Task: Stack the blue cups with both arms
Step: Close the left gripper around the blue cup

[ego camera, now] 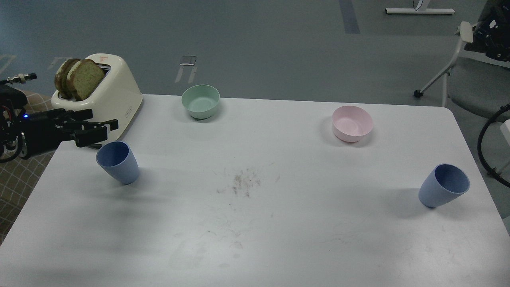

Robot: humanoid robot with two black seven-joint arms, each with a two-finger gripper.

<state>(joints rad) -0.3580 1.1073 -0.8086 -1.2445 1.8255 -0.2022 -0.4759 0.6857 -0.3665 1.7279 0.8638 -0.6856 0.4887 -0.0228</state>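
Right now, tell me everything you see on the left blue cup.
The left blue cup is a matte periwinkle tumbler without a handle, plastic by its look, tapering to a narrow base. It stands upright and empty near the white table's left edge, in front of the toaster. The left pincer hovers just above its rim; contact cannot be told. Nothing else touches it.

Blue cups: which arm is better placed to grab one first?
Left. Its end effector hovers just above the rim of the left blue cup. No right end effector is in view near the right blue cup.
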